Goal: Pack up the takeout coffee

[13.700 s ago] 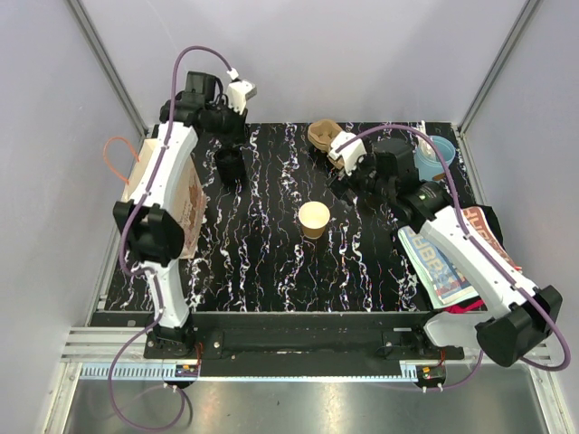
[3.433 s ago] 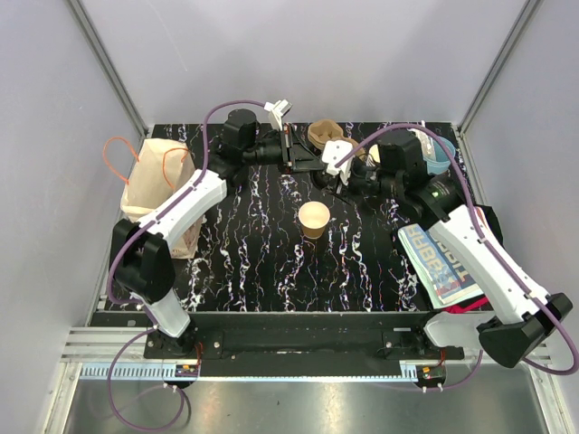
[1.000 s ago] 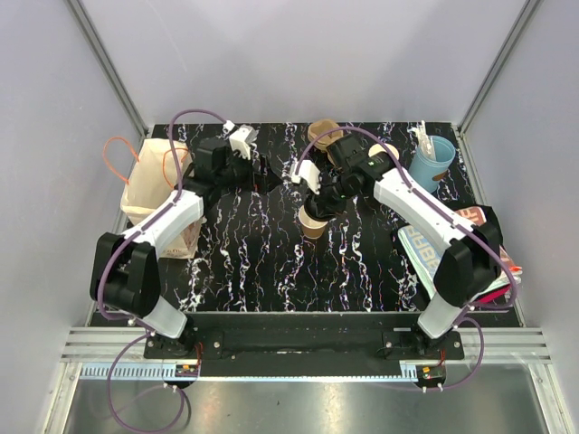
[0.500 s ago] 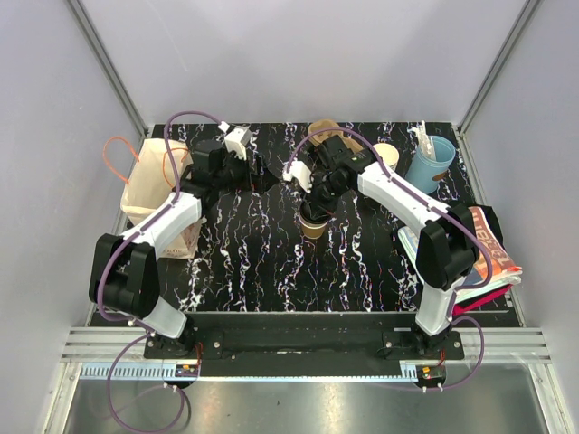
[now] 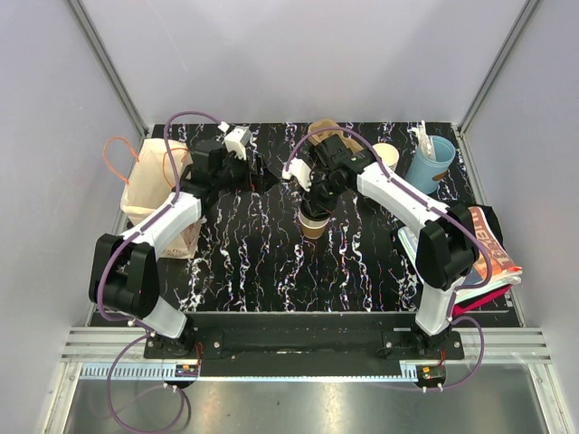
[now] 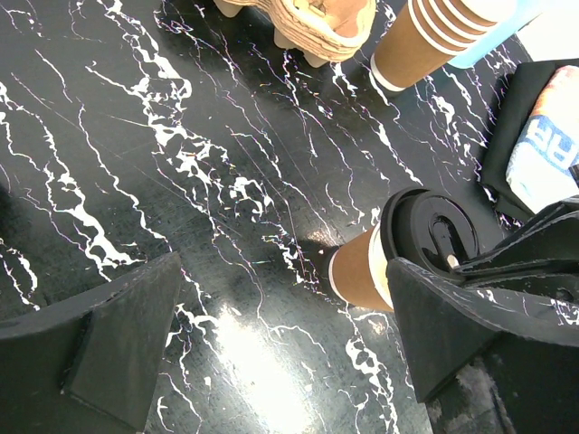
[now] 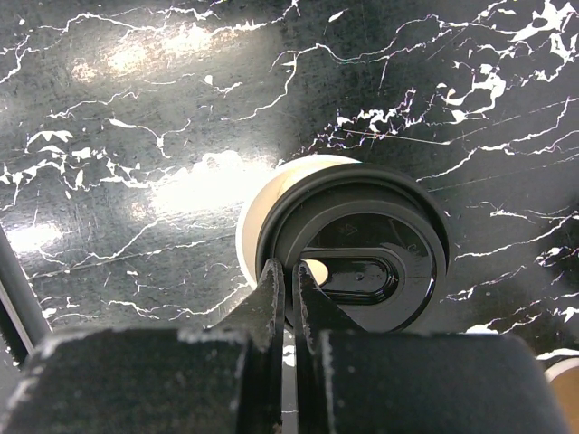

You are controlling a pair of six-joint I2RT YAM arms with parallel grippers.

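Fingers of the right gripper (image 7: 288,276) press together on the near rim of the round black plastic lid (image 7: 357,262) atop the small tan paper cup (image 6: 357,271) mid-table, bare black marbled tabletop (image 5: 262,262) all round, left gripper (image 6: 280,307) gaping empty beside.

The tabletop (image 6: 181,181) is smooth, glossy black with white marble veining that mirrors the lamps. The takeout cup (image 6: 355,271) is matt tan paper, and the lid (image 7: 362,244) on it is smooth black plastic with a soft sheen. Behind the cup, the cup carrier (image 6: 317,18) looks like rough moulded pulp, and the stacked cups (image 6: 434,36) are matt paper. The fingers (image 7: 267,303) of the right gripper (image 7: 289,269), over the cup, are grainy matt black plastic.
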